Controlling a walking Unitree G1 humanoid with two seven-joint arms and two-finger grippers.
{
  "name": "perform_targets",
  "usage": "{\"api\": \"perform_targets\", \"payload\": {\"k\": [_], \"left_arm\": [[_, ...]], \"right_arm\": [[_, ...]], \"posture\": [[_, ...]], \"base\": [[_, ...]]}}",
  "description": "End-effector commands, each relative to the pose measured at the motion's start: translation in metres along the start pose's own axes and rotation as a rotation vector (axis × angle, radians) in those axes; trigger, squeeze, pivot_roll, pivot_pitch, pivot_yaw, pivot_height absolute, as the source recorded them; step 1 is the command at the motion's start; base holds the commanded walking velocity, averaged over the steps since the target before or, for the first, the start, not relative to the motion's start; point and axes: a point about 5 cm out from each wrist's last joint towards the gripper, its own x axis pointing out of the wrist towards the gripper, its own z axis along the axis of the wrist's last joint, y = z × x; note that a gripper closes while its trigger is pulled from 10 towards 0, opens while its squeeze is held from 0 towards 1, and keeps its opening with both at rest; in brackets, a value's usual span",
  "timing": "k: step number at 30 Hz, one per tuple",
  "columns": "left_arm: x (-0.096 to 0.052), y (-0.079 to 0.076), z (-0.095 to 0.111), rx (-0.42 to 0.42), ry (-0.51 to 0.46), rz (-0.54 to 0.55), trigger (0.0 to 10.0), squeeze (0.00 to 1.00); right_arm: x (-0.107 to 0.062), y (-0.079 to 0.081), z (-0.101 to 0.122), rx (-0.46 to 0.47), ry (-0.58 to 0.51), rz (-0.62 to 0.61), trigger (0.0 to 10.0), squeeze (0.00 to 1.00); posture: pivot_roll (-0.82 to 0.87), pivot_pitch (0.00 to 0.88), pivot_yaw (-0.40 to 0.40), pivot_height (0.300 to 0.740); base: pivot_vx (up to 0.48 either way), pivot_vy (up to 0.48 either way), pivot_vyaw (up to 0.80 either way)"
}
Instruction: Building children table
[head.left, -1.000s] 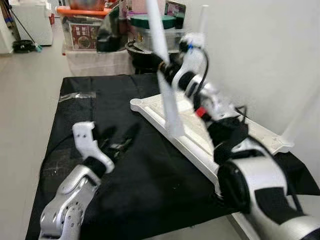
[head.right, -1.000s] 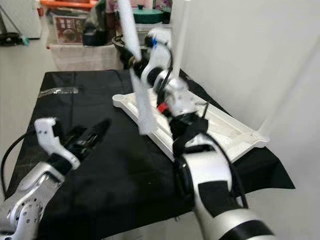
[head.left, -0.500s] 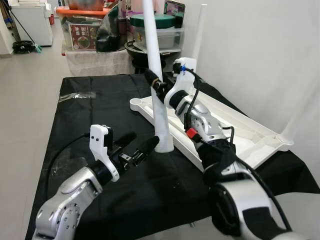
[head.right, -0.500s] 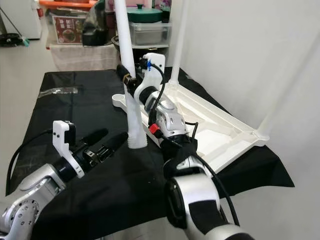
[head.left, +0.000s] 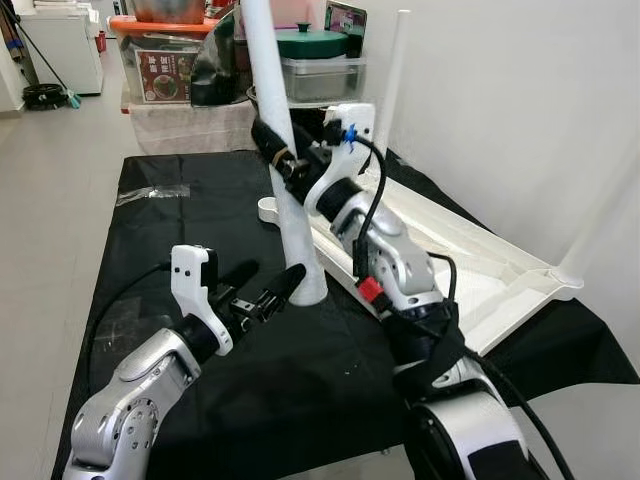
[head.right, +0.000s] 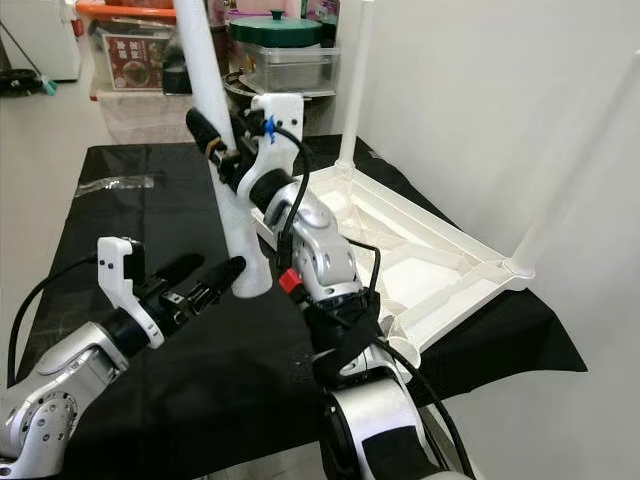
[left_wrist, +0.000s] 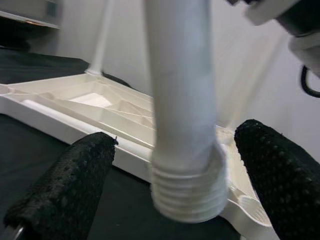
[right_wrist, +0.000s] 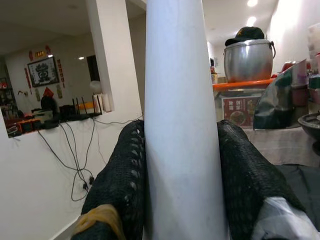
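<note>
One white table leg, clamped in right gripper at upper centre, now swung left off upturned tabletop; threaded end between splayed fingers of left gripper, seemingly untouched. Handover likely next.

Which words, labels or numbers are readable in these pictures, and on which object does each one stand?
None can be read with certainty.
Red and white box under the orange tray: printed label, too small and blurred to read.
Framed picture on the far wall: characters too small to read.
Red label below the metal pot: print too blurred to read.
</note>
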Motion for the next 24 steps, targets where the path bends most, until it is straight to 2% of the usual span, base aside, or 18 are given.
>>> {"api": "perform_targets", "payload": {"k": [1, 4, 9, 11, 12, 14, 15, 20, 24], "left_arm": [[0.000, -0.006, 0.001, 0.012, 0.013, -0.045, 10.0, 0.00], [0.000, -0.009, 0.001, 0.012, 0.017, -0.062, 10.0, 0.00], [-0.001, -0.006, -0.002, 0.011, 0.029, -0.043, 10.0, 0.00], [-0.001, -0.004, -0.003, 0.013, 0.035, -0.035, 10.0, 0.00], [0.001, -0.003, -0.004, 0.013, 0.038, -0.030, 10.0, 0.00], [0.001, -0.003, -0.004, 0.013, 0.038, -0.030, 10.0, 0.00], [0.002, -0.003, -0.005, 0.012, 0.038, -0.025, 10.0, 0.00], [0.004, 0.000, -0.006, 0.008, 0.037, -0.016, 10.0, 0.00], [0.005, 0.000, -0.006, 0.009, 0.036, -0.014, 10.0, 0.00]], "right_arm": [[-0.001, 0.003, 0.000, -0.004, -0.002, 0.010, 0.0, 0.00], [-0.003, 0.005, -0.005, 0.003, 0.014, 0.012, 0.0, 0.00], [-0.002, 0.013, -0.001, 0.003, -0.003, 0.046, 0.0, 0.00], [-0.002, 0.017, 0.002, -0.011, -0.017, 0.073, 0.0, 0.00], [-0.004, 0.024, 0.005, -0.015, -0.033, 0.124, 0.0, 0.00], [-0.004, 0.024, 0.005, -0.015, -0.033, 0.124, 0.0, 0.00], [-0.006, 0.033, 0.008, -0.009, -0.055, 0.182, 0.0, 0.00], [-0.011, 0.048, 0.014, 0.012, -0.089, 0.269, 0.0, 0.00], [-0.012, 0.051, 0.014, 0.016, -0.090, 0.285, 0.0, 0.00]], "posture": [[0.09, 0.000, -0.049, 0.740], [0.09, 0.000, -0.052, 0.740], [0.09, 0.000, -0.048, 0.740], [0.09, 0.000, -0.048, 0.740], [0.09, 0.000, -0.049, 0.740], [0.09, 0.000, -0.049, 0.740], [0.09, 0.000, -0.049, 0.740], [0.08, 0.000, -0.046, 0.740], [0.08, 0.000, -0.046, 0.740]], "base": [[0.000, 0.000, 0.00], [0.000, 0.000, 0.00], [0.000, 0.000, 0.00], [0.000, 0.000, 0.00], [0.000, 0.000, 0.00], [0.000, 0.000, 0.00], [0.000, 0.000, 0.00], [0.000, 0.000, 0.00], [0.000, 0.000, 0.00]]}}
